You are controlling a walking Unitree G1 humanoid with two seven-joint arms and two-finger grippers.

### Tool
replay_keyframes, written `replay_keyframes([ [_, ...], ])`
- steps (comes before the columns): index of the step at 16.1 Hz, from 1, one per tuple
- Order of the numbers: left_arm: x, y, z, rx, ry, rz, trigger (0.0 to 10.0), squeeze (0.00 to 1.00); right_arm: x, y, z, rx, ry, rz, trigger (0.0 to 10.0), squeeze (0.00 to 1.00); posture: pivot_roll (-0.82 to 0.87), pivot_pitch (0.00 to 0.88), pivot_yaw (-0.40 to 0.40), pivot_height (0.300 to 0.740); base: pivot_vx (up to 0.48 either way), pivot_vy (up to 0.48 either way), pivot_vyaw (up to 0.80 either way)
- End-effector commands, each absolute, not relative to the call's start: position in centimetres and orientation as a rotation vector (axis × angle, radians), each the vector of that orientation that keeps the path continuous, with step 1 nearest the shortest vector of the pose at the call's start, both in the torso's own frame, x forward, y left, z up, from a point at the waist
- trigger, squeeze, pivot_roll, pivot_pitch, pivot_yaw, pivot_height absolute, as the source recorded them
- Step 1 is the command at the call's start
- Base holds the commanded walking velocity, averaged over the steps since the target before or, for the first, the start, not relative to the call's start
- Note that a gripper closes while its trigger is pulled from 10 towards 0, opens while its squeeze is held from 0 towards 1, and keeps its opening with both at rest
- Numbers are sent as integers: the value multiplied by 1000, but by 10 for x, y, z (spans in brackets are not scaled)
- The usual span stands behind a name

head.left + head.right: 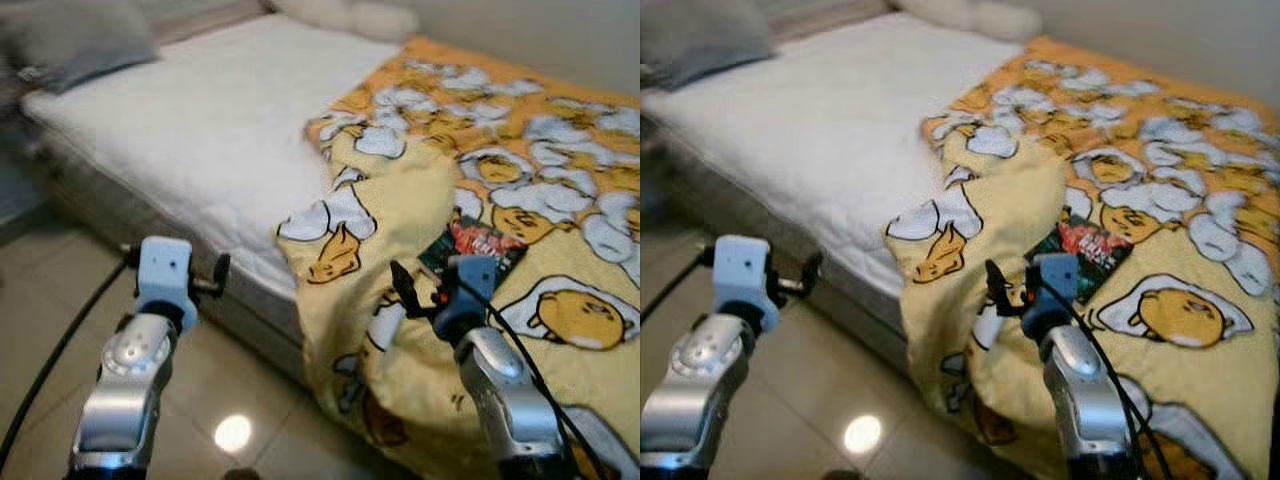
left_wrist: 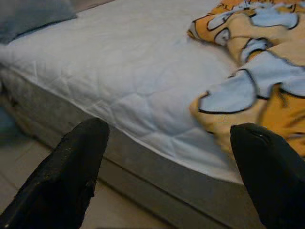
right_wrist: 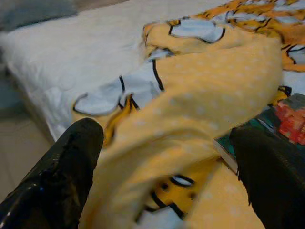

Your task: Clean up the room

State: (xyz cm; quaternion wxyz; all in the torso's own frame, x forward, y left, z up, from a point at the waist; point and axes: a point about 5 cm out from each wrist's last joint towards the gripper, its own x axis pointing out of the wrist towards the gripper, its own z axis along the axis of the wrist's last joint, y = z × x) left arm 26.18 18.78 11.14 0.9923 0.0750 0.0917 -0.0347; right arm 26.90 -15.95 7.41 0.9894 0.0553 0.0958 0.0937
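The book (image 1: 472,252) lies on the yellow blanket (image 1: 400,200), just past the right gripper (image 3: 167,157), whose fingers are spread wide. The left gripper (image 2: 171,162), spread too, faces the bed (image 1: 200,130).

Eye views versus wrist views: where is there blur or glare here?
Left eye view: soft throughout, the blanket pattern smeared toward the far edge; a bright lamp reflection glares on the floor tile. Right eye view: same softness. Left wrist view: mattress quilting fairly crisp, the open left claw dark and featureless. Right wrist view: near blanket fold blurred, right claw open.
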Motion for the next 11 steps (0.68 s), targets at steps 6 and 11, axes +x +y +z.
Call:
replay_keyframes([
  [6,262,191,115,171,175,-70,10000,961,272,-157,77,99,184,198,10000,1000,-1,0,-26,740,0,-379,800],
  [11,260,187,112,178,192,-119,10000,941,272,-159,77,118,190,181,10000,1000,0,0,-27,740,0,-224,0],
])
